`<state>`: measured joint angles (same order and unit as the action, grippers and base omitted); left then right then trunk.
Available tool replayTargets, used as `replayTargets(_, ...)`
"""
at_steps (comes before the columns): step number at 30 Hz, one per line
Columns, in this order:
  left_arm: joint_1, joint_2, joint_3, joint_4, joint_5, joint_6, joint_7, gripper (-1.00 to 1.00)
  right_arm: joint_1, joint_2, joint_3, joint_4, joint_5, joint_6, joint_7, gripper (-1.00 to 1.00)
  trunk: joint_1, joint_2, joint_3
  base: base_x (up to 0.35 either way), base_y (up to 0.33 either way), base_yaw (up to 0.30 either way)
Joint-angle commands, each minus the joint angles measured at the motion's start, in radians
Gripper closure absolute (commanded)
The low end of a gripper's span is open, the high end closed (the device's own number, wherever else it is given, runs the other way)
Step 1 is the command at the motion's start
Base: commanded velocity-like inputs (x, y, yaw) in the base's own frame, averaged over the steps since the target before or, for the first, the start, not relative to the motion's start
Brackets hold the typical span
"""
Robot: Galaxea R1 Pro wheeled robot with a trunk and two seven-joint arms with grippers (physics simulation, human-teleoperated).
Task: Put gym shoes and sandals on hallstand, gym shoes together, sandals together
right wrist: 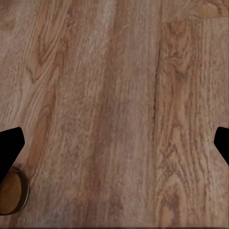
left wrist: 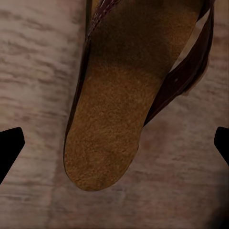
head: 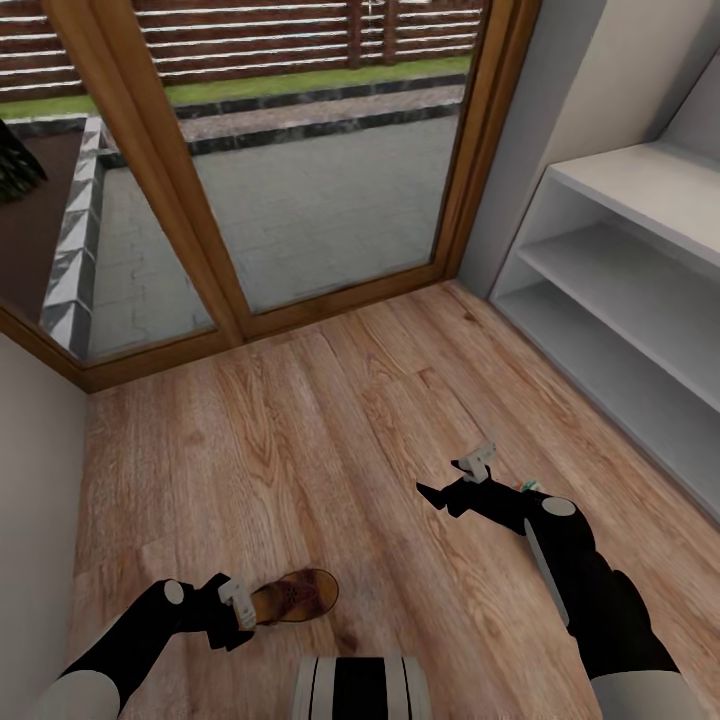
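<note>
One dark brown sandal (head: 300,594) lies on the corridor floor (head: 300,440) near my base. My left gripper (head: 232,615) hovers at its heel end. In the left wrist view the sandal's tan footbed (left wrist: 109,119) lies between the two wide-apart fingertips (left wrist: 9,148), so the left gripper (left wrist: 114,148) is open and holds nothing. My right gripper (head: 455,470) hangs open over bare planks (right wrist: 119,109). A rounded tan piece with a dark rim (right wrist: 12,198) shows beside one fingertip. A small white, green and red bit (head: 528,487) peeks from behind the right forearm. The pale grey hallstand (head: 640,290) stands along the right wall, its visible shelves bare.
A glass door in a wooden frame (head: 230,310) closes the corridor's far end, with a paved yard beyond it. A white wall (head: 35,520) runs along the left. My base (head: 360,688) shows at the bottom edge. Open planks lie between the arms and the hallstand.
</note>
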<state>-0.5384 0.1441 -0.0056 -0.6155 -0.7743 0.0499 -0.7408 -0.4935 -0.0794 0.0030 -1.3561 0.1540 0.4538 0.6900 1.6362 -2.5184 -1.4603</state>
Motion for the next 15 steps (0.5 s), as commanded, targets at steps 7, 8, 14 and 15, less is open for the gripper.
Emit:
replayTargets(7, 0.0, 0.0, -0.001, -0.025, -0.005, 0.005, -0.004, -1.0, 0.0, 0.0, -0.001, -0.002, 0.007, 0.003, 0.005, -1.0, 0.002, -0.001, -0.016, 0.0, 0.0, 0.0)
replayTargets(8, 0.0, 0.0, -0.002, -0.031, -0.007, 0.005, -0.005, -1.0, 0.0, 0.0, -0.001, -0.002, 0.007, 0.003, 0.005, -1.0, 0.002, -0.001, -0.016, 0.0, 0.0, 0.0)
replayTargets(14, 0.0, -0.002, -0.018, -0.062, -0.038, 0.014, -0.004, -1.0, 0.0, 0.0, 0.0, -0.002, 0.007, 0.003, 0.005, -1.0, 0.002, -0.001, -0.016, 0.0, 0.0, 0.0)
replayTargets(15, 0.0, -0.003, -0.021, -0.066, -0.045, 0.018, -0.003, -1.0, 0.0, 0.0, 0.0, -0.002, 0.007, 0.003, 0.005, -1.0, 0.002, -0.001, -0.016, 0.0, 0.0, 0.0)
